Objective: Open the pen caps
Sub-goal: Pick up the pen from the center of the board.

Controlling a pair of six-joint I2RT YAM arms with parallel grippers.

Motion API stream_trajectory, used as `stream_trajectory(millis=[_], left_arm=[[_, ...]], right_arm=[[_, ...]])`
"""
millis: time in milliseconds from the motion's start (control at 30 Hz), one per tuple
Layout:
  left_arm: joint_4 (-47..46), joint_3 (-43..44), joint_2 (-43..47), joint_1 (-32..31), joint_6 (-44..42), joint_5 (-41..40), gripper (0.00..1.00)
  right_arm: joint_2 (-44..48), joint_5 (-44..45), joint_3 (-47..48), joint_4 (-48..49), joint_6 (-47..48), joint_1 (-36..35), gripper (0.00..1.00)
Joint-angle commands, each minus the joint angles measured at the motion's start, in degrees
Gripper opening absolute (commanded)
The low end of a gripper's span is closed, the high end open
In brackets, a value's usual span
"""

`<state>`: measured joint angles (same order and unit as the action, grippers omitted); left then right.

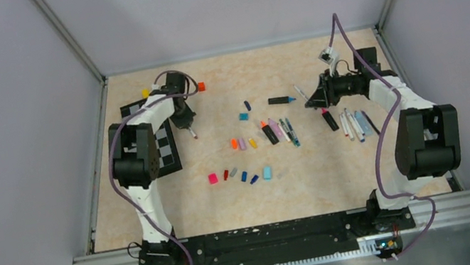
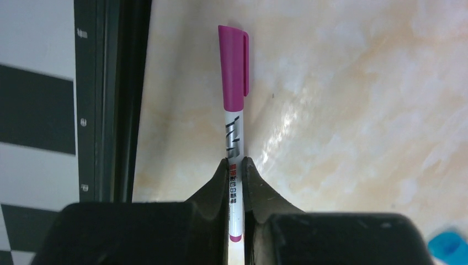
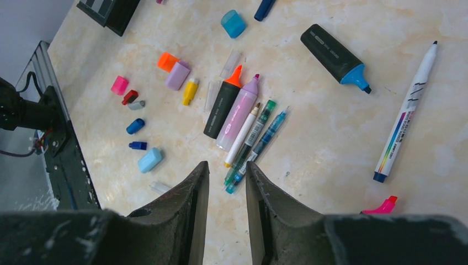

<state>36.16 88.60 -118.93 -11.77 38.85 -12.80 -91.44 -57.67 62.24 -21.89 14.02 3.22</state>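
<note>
**Left gripper (image 2: 235,165) clamped on a capped pen (image 2: 234,135) beside the checkerboard (image 2: 36,118).**
Its magenta cap (image 2: 233,69) is on; the right gripper (image 3: 227,182), far from the checkerboard, stands slightly parted and empty.

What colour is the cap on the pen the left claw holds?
Magenta; the cap shows best in the left wrist view.

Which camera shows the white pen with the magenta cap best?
The left wrist view: the white pen with the magenta cap fills the frame, pinched by the left gripper. From above it is a tiny sliver; the right wrist view misses it.
</note>
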Motion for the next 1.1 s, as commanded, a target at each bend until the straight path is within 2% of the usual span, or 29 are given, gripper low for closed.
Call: stream_trajectory(millis=[0,133,267,400,500,567,633,833,967,1067], left_arm=[[-7.29,-5.38,9.32,0.26,-3.24,5.37,0.0],[-14.15,-12.08,15.85,0.25,-5.57,12.01,0.0],[-25.18,-21.35,22.94,0.26,-7.36,22.85,0.0],[-41.71,-31.38,29.65,0.26,-6.31,35.58,0.0],[-57.62,-39.38,33.51,0.06,-2.16,44.76,0.0],[-66.16,-42.99,35.02,-0.36,1.02,48.1,0.0],[-73.73,-46.09,36.16,-1.23,3.84,49.82,0.0],[-90.4,-51.09,37.54,-6.01,9.02,51.06,0.0],[-94.68,-50.69,37.23,-10.58,9.92,49.13,0.0],[-95.74,-49.36,36.81,-13.43,10.02,47.77,0.0]], right_arm=[[2.72,-3.4,-0.59,0.63,3.14,0.47,0.29],[4.78,-7.03,-1.43,0.73,4.73,0.47,0.29],[6.79,-10.26,-1.62,0.65,5.83,0.4,0.29],[10.41,-13.53,-1.58,1.48,6.43,0.02,0.3],[12.93,-14.5,-1.51,2.32,7.5,-0.97,0.3],[14.03,-14.78,-1.08,2.48,8.25,-2.01,0.33],[14.51,-14.95,-0.16,2.12,8.34,-2.84,0.36],[14.45,-16.16,2.85,1.75,4.58,-9.92,0.37],[14.41,-15.38,2.77,4.62,0.1,-15.09,0.39],[14.22,-12.02,1.9,9.62,-7.55,-18.44,0.41]])
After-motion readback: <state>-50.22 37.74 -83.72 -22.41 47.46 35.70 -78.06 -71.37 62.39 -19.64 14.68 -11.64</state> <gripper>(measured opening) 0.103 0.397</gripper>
